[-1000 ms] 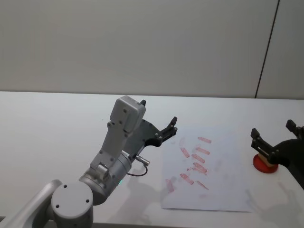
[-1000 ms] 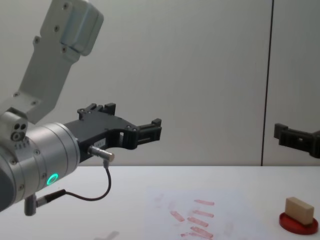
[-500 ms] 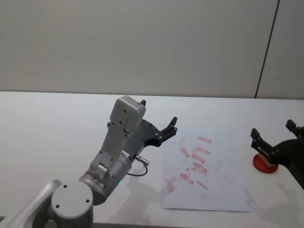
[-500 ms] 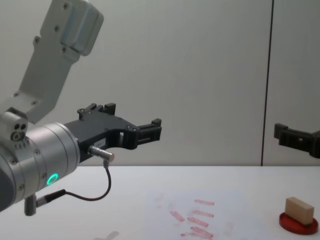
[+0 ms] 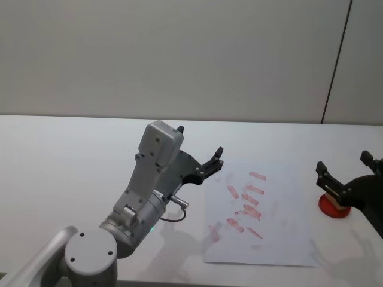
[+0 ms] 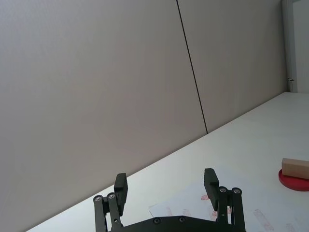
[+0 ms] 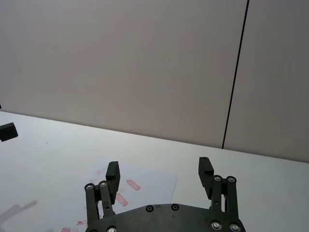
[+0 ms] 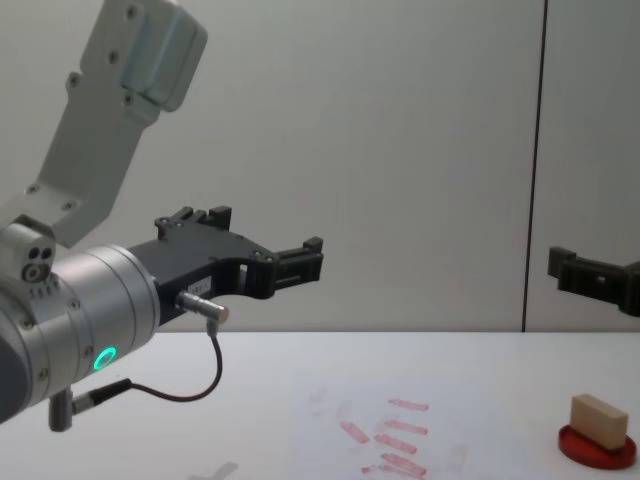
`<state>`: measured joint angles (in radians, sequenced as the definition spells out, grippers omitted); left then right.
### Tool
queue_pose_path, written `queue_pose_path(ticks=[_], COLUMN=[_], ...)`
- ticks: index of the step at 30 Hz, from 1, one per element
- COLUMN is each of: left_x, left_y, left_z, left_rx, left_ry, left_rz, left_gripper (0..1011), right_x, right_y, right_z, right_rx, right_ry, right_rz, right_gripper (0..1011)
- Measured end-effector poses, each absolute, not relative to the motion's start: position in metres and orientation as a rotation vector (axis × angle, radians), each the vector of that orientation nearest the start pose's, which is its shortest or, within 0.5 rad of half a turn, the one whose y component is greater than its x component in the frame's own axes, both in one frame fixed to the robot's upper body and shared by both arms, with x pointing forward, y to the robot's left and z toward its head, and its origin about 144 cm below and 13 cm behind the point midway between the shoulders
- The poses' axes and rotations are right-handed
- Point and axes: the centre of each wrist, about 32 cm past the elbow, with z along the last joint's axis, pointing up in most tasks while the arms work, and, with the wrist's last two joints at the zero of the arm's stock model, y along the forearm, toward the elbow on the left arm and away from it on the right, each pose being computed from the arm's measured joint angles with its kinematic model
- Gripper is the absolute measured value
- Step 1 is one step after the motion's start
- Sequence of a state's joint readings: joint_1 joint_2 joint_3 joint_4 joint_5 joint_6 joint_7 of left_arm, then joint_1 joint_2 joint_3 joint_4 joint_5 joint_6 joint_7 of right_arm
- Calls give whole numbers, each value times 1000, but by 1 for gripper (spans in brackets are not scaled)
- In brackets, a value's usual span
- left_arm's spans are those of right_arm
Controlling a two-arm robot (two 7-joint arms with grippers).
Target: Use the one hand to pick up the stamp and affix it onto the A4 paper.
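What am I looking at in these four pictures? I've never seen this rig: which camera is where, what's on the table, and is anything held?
This is a two-armed robot. One picture looks down from its head, one looks across the table from its chest, and one camera sits on each wrist, looking forward along that arm. On the white table lies a white sheet of A4 paper with oblong red stamp marks. To the robot's right of it, a small tan wooden stamp block rests on a flat round red ink pad. The left gripper is raised beside the paper's left edge, open and empty. The right gripper hangs in the air near the ink pad, also open and empty. Nothing is held; the stamp is not yet picked up.
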<state>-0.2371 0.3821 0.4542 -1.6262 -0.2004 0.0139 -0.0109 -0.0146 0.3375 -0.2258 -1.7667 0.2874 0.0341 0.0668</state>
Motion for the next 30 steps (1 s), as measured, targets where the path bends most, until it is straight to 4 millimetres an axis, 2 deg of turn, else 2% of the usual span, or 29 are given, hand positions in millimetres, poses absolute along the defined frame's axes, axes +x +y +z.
queue_pose_path(ticks=[16,30], left_x=[492,492], left_y=[198,198], left_z=[1204,1204], left_rx=[61,61], left_ry=[-268,-268], left_rz=[1124,1124], left_gripper=[1002,1002], right_x=[443,445], right_y=[-240,-258], right_z=[1189,1195], right_rx=[8,-112], right_ry=[-63,34], right_rz=[-1231,-1240], right_gripper=[1001,1001])
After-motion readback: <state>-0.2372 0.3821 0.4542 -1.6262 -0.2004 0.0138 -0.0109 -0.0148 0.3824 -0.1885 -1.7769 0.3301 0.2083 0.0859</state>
